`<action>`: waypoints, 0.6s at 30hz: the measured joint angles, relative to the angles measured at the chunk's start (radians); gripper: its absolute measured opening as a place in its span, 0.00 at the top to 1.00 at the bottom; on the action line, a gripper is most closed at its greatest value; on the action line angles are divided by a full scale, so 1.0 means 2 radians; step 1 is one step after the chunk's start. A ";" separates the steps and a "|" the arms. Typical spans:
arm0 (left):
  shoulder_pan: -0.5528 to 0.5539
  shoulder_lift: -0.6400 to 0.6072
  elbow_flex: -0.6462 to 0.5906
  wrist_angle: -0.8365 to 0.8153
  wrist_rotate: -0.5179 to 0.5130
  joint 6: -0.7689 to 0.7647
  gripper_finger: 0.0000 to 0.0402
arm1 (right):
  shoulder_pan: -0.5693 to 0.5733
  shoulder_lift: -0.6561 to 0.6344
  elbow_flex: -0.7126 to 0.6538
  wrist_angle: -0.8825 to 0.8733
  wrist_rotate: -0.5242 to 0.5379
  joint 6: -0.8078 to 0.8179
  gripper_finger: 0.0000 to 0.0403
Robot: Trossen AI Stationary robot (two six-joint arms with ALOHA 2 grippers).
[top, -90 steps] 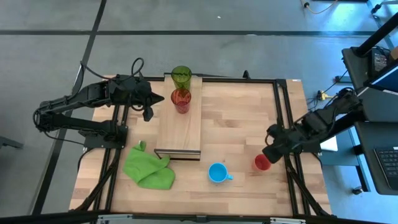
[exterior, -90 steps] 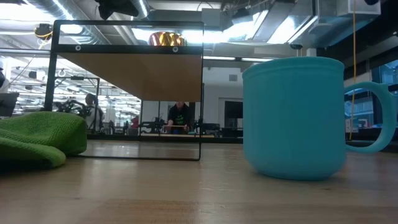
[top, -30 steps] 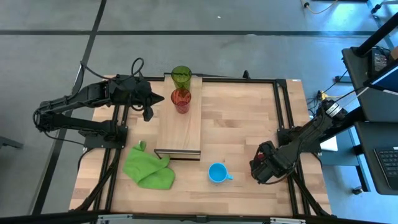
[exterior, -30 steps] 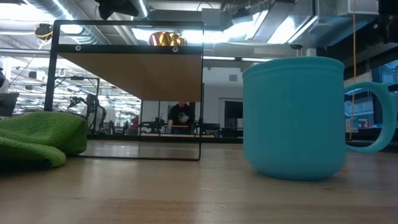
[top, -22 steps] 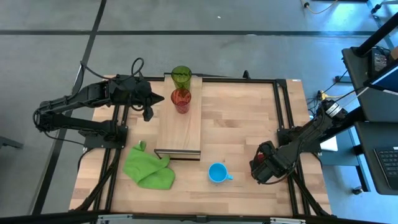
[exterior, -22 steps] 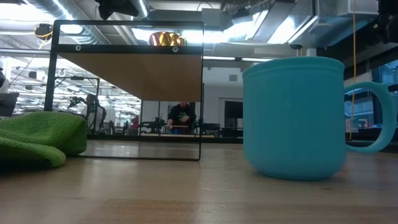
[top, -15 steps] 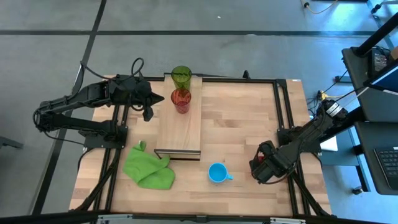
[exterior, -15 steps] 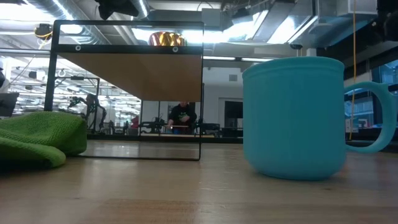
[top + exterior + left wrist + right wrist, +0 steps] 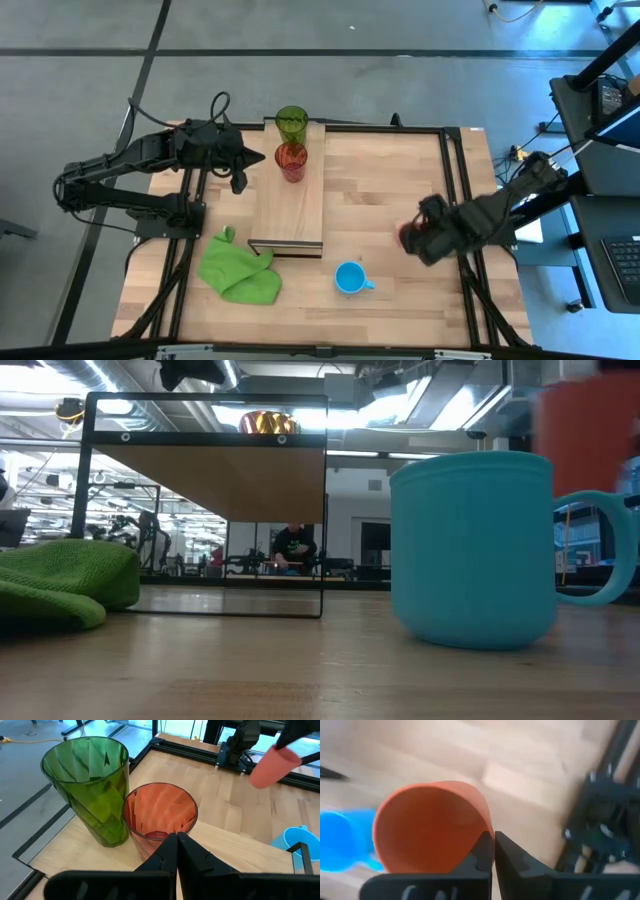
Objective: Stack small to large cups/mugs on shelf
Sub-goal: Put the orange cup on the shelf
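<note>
My right gripper is above the table's right part, shut on the small red cup, which also shows in the left wrist view and blurred in the low view. The light-blue mug stands on the tabletop near the front edge. On the far end of the raised shelf stand the green tumbler and, just in front of it, the red-orange tumbler. My left gripper is shut and hovers just left of the red-orange tumbler, apart from it. My right gripper holds the small red cup by its rim, one finger inside the cup and one outside its wall. The cup is lifted clear of the table and tilted, its open mouth facing the wrist camera.
A crumpled green cloth lies on the table left of the shelf's near end. Black frame rails run along the table's sides. Bare tabletop lies between the shelf and the right rail.
My right gripper has shut on the small red cup and lifted it up clear of the tabletop; the cup now shows high in the low view. My left arm has kept still.
</note>
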 joint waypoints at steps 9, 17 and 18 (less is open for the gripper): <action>0.000 0.003 -0.001 -0.042 0.000 -0.026 1.00 | -0.117 0.015 0.171 0.038 0.086 -0.198 0.99; 0.000 -0.002 -0.001 -0.076 0.000 -0.075 1.00 | -0.239 0.120 0.288 0.162 0.000 -0.447 0.99; 0.000 -0.001 -0.001 -0.078 0.000 -0.082 1.00 | -0.249 0.139 0.306 0.160 -0.016 -0.467 0.99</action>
